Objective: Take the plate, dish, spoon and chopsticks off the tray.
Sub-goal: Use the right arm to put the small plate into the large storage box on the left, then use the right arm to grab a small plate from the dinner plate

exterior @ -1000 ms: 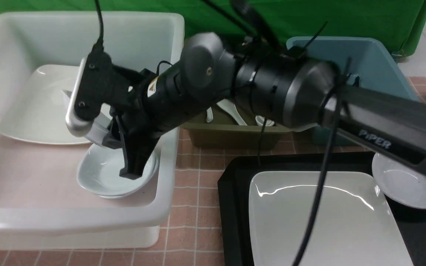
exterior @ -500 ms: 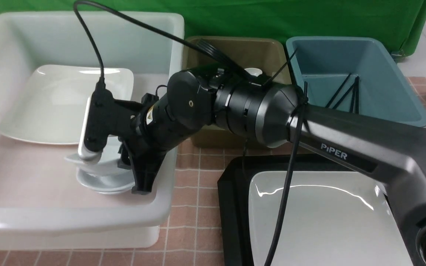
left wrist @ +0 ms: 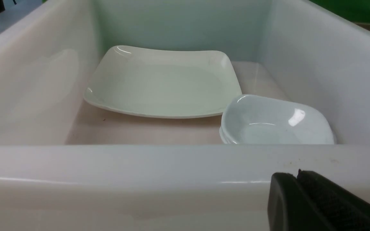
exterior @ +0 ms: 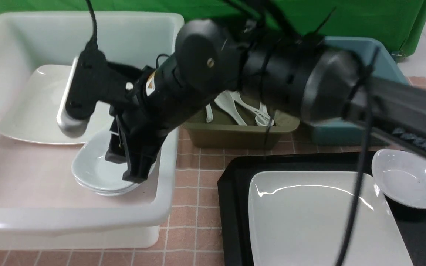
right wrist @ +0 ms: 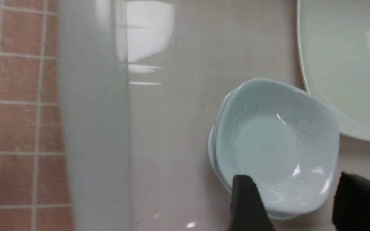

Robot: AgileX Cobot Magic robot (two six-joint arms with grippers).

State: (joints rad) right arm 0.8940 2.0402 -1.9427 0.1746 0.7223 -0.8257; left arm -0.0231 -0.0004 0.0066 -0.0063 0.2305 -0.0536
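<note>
The large white plate [exterior: 309, 218] lies on the black tray [exterior: 231, 207], with a small white dish [exterior: 407, 179] at the tray's far right corner. My right gripper [exterior: 124, 166] hangs open just above a stack of small dishes [exterior: 94, 170] inside the white tub [exterior: 165, 192]. In the right wrist view its fingertips [right wrist: 241, 183] straddle the stack's [right wrist: 275, 144] near edge without touching it. My left gripper [left wrist: 295, 176] is shut and empty, outside the tub's near wall. White spoons [exterior: 235, 107] lie in the olive tub. The chopsticks are hidden.
A second large white plate [exterior: 39, 107] rests at the back of the white tub. The olive tub [exterior: 235, 135] and a blue tub [exterior: 383, 66] stand behind the tray, largely covered by my right arm. The table has pink tiles [exterior: 198, 184].
My right gripper carried a small dish down onto the dish in the white tub, opened, let it go and rose a little. The left gripper stayed still.
</note>
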